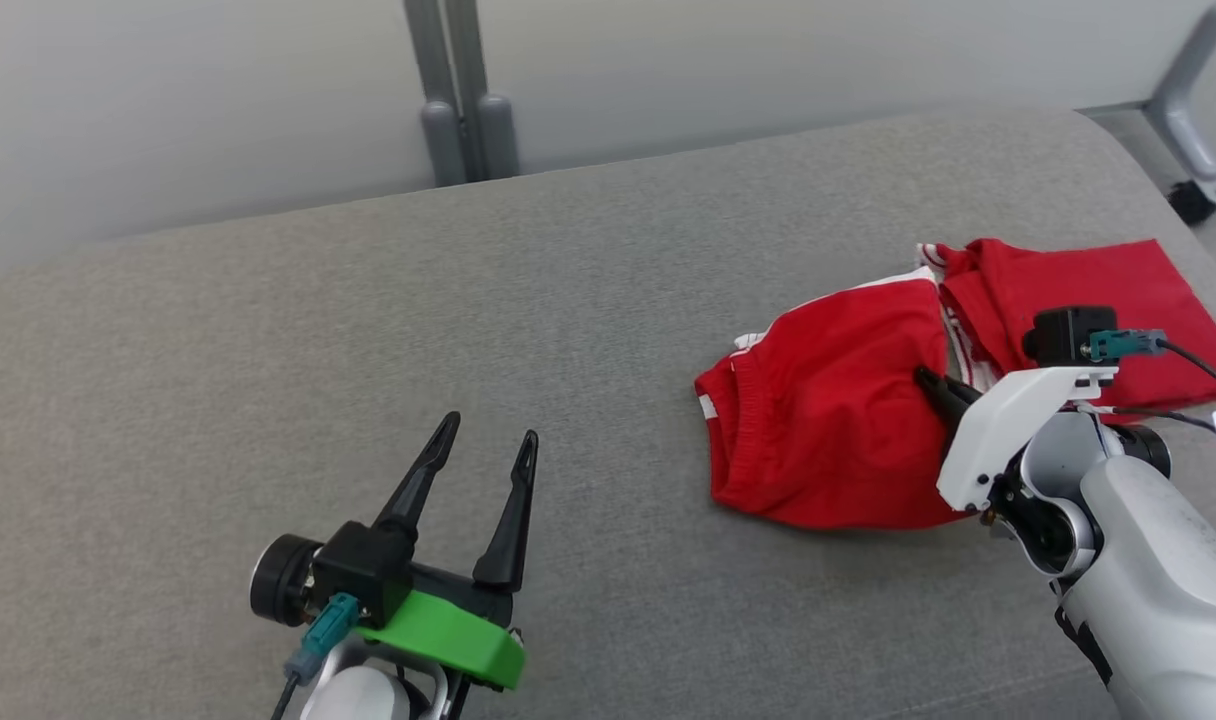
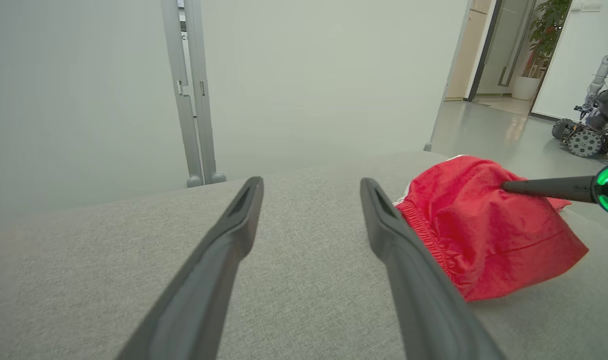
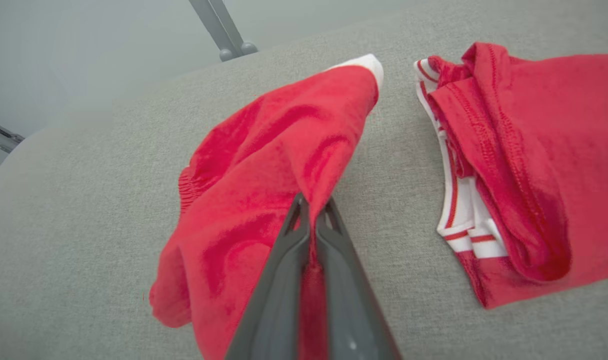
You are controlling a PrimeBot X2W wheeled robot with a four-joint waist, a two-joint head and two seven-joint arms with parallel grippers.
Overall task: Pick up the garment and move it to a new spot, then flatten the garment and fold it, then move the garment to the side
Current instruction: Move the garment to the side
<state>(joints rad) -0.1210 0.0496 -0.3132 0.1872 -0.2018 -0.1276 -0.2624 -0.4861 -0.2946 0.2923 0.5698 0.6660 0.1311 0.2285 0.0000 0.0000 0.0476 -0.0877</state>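
The right hand (image 3: 311, 207) is clamped on a ridge of the red shorts (image 3: 264, 165), which lie bunched just ahead of its fingers on the desk (image 3: 84, 225). It should lift high enough that the hem clears, steering away from the second red garment (image 3: 534, 150) at its right. The left hand (image 1: 491, 432) hovers with fingers apart, empty.

The head view looks forward and down over the surface (image 1: 468, 300). The left wrist view skims low along it. The right wrist view sits close above the shorts (image 3: 264, 165), which all views share.
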